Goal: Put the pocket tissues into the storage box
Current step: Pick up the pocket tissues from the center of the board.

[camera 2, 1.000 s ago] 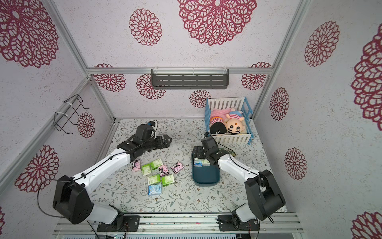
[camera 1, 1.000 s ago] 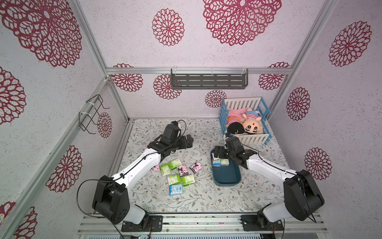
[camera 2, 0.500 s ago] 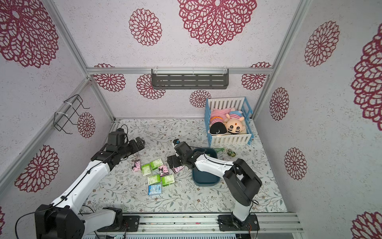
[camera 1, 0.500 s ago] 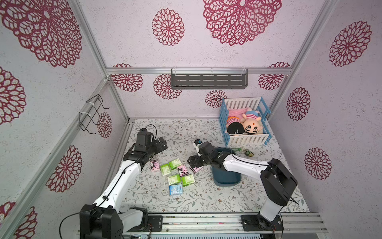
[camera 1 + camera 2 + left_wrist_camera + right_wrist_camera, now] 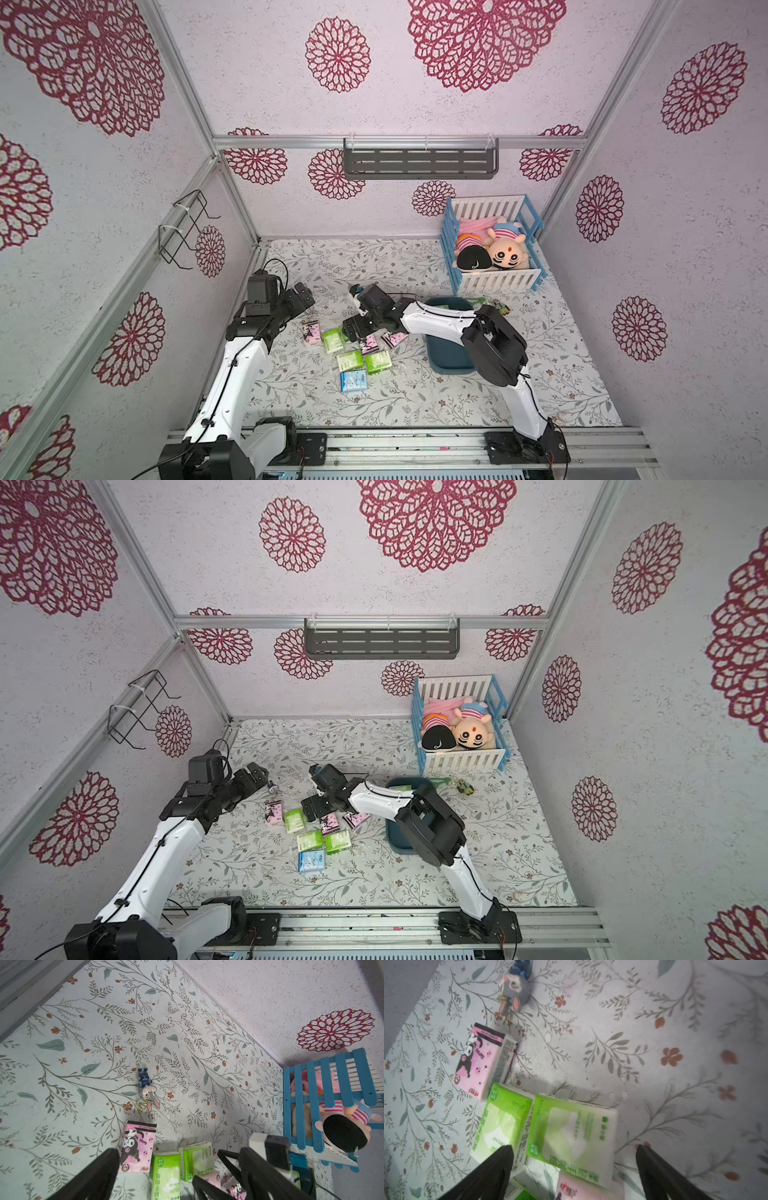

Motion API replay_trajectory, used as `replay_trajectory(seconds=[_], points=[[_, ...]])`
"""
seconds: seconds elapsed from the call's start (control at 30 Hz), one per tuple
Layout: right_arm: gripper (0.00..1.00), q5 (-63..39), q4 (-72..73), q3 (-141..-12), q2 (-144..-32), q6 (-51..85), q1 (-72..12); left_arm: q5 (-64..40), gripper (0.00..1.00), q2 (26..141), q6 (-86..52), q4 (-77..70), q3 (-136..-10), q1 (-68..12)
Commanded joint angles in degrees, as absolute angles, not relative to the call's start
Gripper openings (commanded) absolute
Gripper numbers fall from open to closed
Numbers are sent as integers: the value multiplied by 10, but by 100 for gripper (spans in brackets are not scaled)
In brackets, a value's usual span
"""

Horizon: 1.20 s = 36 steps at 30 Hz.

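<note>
Several pocket tissues lie in a cluster on the floral mat: pink (image 5: 311,333), green (image 5: 332,340), green (image 5: 349,360), light blue (image 5: 353,381). My right gripper (image 5: 352,329) hangs open just over the cluster; in the right wrist view its fingers (image 5: 500,1167) stand either side of a green pack (image 5: 571,1132) without touching it. The dark teal storage box (image 5: 449,353) sits to the right, partly hidden by my right arm. Further left and back, my left gripper (image 5: 305,296) is open and empty, looking down on the pink pack (image 5: 138,1147).
A rabbit keychain figure (image 5: 146,1088) lies just behind the pink pack. A blue-and-white crib (image 5: 492,282) with plush dolls stands at the back right, with a small green toy (image 5: 498,306) in front of it. A grey shelf (image 5: 419,160) hangs on the back wall.
My right arm has swung left from the storage box to above the cluster of packs, its jaws spreading wider. My left arm has drawn back to the left, away from the packs.
</note>
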<state>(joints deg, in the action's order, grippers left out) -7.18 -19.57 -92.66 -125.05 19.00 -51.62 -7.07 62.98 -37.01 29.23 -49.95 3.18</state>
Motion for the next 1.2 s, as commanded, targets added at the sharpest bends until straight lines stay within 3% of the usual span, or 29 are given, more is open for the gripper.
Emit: replay_trajectory(seconds=[0.0, 0.6, 0.7, 0.87, 1.17], points=[[99, -65, -234, -963, -1268, 175, -525, -82, 97, 622, -360, 298, -494, 40], [94, 0, -265, -1003, -1300, 172, -529, -86, 97, 618, -355, 303, -496, 46], [88, 13, -270, -1012, -1308, 173, -530, -87, 97, 619, -355, 302, -497, 47], [70, 23, -272, -1021, -1311, 175, -529, -87, 97, 615, -355, 304, -497, 47], [69, 26, -242, -1006, -1248, 190, -521, -95, 97, 614, -360, 305, -497, 47]])
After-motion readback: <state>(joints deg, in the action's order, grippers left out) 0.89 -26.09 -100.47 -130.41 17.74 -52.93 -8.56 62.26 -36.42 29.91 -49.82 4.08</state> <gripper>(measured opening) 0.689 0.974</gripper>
